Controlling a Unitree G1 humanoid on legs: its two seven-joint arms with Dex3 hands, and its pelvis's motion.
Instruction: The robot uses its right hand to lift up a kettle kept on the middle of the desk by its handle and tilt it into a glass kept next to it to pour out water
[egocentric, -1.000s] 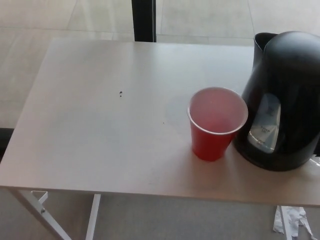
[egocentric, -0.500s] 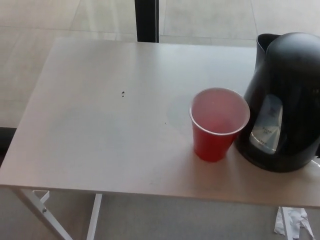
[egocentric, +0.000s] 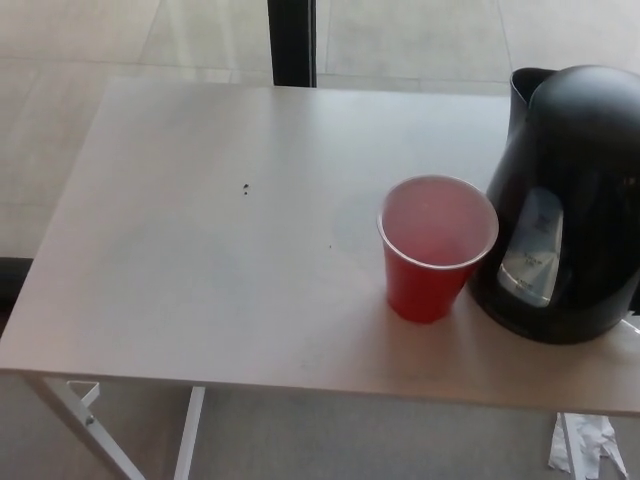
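A black electric kettle (egocentric: 565, 200) stands upright at the right edge of the frame, on the right part of a pale desk (egocentric: 200, 250); its spout points toward the upper part of the picture, and a clear water-level window faces the lower left of its body; its right side runs out of the frame, so the handle cannot be seen. Just beside it on its left, in the lower right of centre, stands a red plastic cup (egocentric: 435, 245), upright, with a white rim and a pale pinkish inside; the cup's right side sits so close against the kettle's base that whether the two touch cannot be told; whether the cup holds any liquid cannot be told either. The rest of the desk top is bare save for a small dark speck (egocentric: 246, 188) in the upper left of centre. A dark vertical post (egocentric: 291, 42) rises behind the desk's far edge at the top of the frame; white desk legs (egocentric: 90, 425) show at the lower left, and crumpled white paper (egocentric: 585, 440) lies on the floor at the lower right. Neither robot hand appears anywhere in the picture, so nothing can be said of their fingers.
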